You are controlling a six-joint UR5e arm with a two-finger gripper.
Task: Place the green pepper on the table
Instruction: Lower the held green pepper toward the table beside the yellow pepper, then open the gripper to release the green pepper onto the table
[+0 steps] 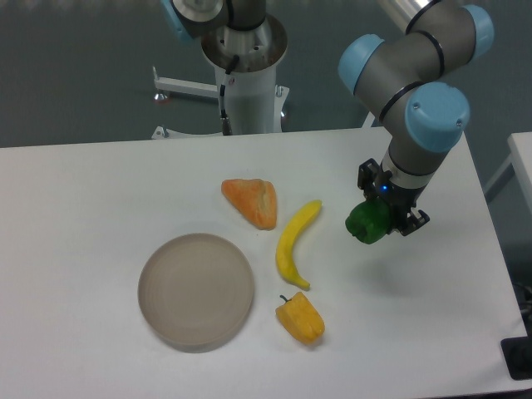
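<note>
The green pepper is a small glossy dark-green lump held at the right side of the white table. My gripper is shut on it from above, fingers mostly hidden by the pepper and the wrist. The pepper hangs well above the tabletop, with a faint shadow beneath it.
A yellow banana lies just left of the pepper. An orange wedge-shaped piece sits left of the banana, a yellow-orange pepper lies in front of it, and a round grey-beige plate is at front left. The table's right edge is close.
</note>
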